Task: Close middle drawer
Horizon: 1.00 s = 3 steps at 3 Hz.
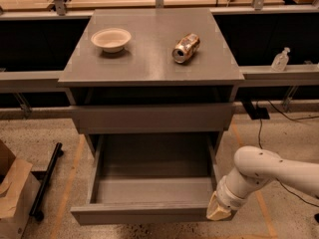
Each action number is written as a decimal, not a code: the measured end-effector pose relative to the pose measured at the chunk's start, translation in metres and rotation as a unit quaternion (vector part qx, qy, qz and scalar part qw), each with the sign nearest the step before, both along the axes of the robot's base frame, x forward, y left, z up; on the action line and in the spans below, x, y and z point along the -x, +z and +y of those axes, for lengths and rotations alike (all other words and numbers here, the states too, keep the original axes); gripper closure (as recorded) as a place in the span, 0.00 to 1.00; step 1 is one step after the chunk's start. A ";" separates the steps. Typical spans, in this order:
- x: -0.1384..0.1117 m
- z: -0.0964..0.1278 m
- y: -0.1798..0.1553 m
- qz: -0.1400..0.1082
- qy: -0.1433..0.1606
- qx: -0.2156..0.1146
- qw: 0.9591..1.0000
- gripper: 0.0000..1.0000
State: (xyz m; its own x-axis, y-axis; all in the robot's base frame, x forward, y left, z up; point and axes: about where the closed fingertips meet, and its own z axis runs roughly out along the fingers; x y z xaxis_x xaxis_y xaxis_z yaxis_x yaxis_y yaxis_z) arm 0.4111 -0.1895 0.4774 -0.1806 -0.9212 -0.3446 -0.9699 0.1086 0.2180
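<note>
The grey cabinet (149, 63) stands in the middle of the camera view. Its middle drawer (139, 214) is pulled far out toward me, and its grey inside is empty. The taller top front (152, 117) above it sits slightly forward of the cabinet body. My gripper (219, 210), at the end of the white arm (264, 171), is at the right end of the middle drawer's front panel, touching or very close to its corner. The lowest front is hidden under the open drawer.
A white bowl (111, 39) and a tipped metal can (185, 47) lie on the cabinet top. A cardboard box (12, 193) and a black bar (46, 180) are on the floor at left. A clear bottle (280, 59) stands on the right ledge, with cables (259, 128) below.
</note>
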 end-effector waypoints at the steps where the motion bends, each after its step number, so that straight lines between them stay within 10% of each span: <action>1: 0.004 0.012 -0.032 0.022 0.015 0.009 1.000 1.00; 3: 0.004 0.019 -0.071 0.022 0.018 0.017 0.999 1.00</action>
State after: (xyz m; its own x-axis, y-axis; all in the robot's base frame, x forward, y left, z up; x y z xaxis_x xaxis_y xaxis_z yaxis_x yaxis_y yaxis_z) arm 0.4071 -0.1701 0.4065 -0.1610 -0.9382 -0.3064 -0.9629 0.0813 0.2572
